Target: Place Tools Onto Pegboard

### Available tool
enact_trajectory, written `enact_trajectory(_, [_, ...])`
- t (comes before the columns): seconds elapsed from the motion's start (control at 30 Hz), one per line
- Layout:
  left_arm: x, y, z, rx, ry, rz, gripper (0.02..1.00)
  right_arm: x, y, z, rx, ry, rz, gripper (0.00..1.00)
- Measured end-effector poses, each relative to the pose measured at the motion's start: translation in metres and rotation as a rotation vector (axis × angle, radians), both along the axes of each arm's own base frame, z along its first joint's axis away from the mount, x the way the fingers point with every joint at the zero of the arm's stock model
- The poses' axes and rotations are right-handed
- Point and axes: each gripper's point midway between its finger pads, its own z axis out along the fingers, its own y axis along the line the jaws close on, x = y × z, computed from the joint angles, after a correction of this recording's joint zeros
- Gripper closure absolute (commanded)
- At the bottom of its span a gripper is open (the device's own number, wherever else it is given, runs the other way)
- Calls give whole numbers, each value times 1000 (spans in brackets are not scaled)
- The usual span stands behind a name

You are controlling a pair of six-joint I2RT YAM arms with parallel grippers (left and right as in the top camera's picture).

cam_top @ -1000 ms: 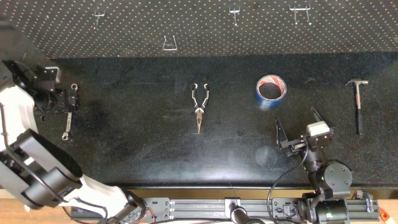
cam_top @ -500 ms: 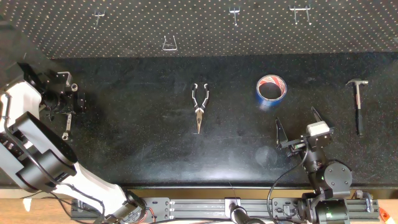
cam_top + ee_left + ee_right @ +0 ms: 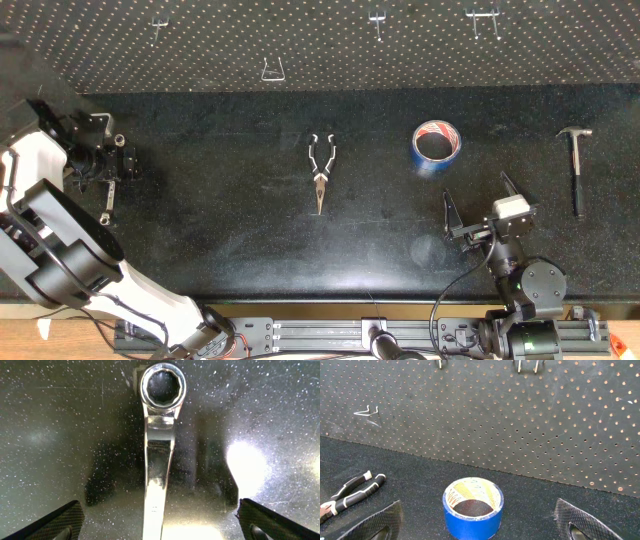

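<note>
My left gripper [image 3: 161, 527] hangs wide open (empty) astride the shiny steel ring wrench [image 3: 159, 455], so I can pinch its shank.

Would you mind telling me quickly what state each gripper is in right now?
Left gripper: open, with the wrench lying between its fingers, not gripped.
Right gripper: open, empty.

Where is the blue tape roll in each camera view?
Top view: the tape roll stands right of centre on the table, between pliers and hammer.
Right wrist view: it stands in front of the pegboard.
Left wrist view: that camera faces the wrench instead.
Shared landmark: the pliers.
</note>
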Motion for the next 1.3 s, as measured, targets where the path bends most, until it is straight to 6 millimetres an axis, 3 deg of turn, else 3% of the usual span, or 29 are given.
enact_trajectory(0.57, [1,1,-4,-1,1,0,23,0,0,0,0,0,0,16])
enact_trajectory(0.6, [1,1,-4,-1,1,0,119,0,0,0,0,0,0,16])
enact_trajectory(0.63, [2,1,-4,-1,1,0,310,0,0,0,0,0,0,16])
enact_trajectory(0.67, [1,1,-4,-1,2,-3,621,0,0,0,0,0,0,16])
enact_trajectory(0.7, [1,1,-4,-1,2,-4,698,0,0,0,0,0,0,16])
enact_trajectory(0.73, [1,1,-5,-1,2,-3,928,0,0,0,0,0,0,16])
enact_trajectory(0.77, [1,1,-5,-1,2,-5,989,0,0,0,0,0,0,16])
enact_trajectory(1.03, [-3,-4,-1,-14,20,3,989,0,0,0,0,0,0,16])
enact_trajectory(1.1, [-2,-11,17,6,-12,31,989,0,0,0,0,0,0,16])
enact_trajectory(1.13, [-6,-25,53,42,-76,39,991,0,0,0,0,0,0,16])
enact_trajectory(1.17, [-6,-30,73,68,-119,36,989,0,0,0,0,0,0,16])
enact_trajectory(1.2, [-15,-41,113,129,-222,39,991,0,0,0,0,-1,0,16])
enact_trajectory(1.23, [-25,-48,124,145,-253,43,989,0,0,0,0,-2,0,18])
enact_trajectory(1.3, [-42,-68,129,124,-302,59,989,0,0,1,0,-3,0,16])
